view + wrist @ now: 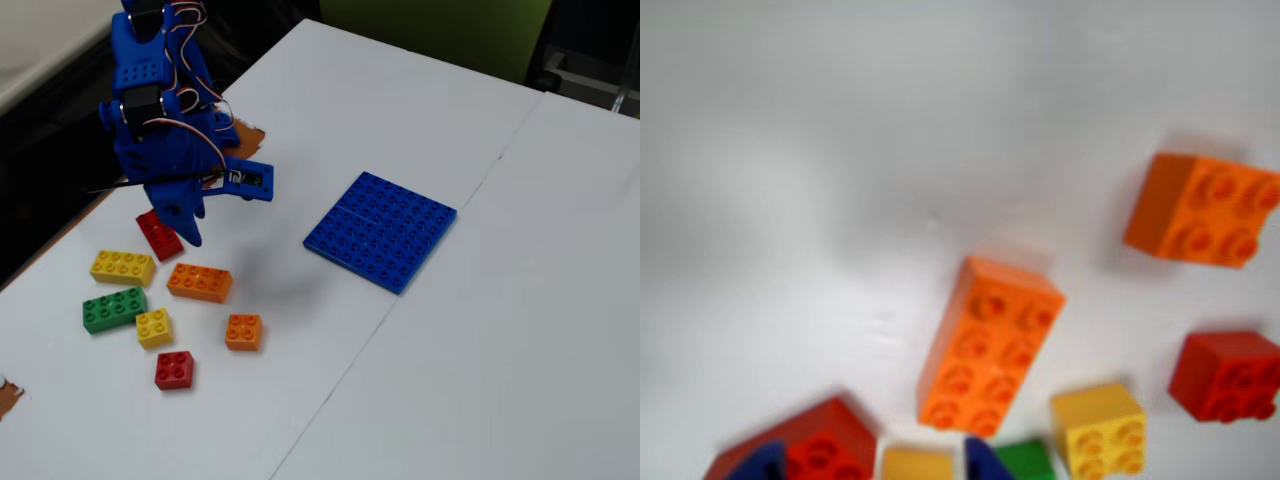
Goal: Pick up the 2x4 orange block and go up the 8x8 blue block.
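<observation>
We saw the 2x4 orange block (199, 282) (989, 347) lying flat on the table (420, 380), studs up, untouched, toward the table's left edge in the fixed view. The 8x8 blue block (381, 229), a thin square studded plate, lay flat near the table's middle, well apart from it.

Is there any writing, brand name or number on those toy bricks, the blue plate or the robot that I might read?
None can be read in either view.
2x4 orange block: only plain studs show; any moulded marks are too small to read.
8x8 blue block: bare studs, no label.
Blue arm and its end effector: no readable print.
The wrist view is too blurred for stud lettering.
</observation>
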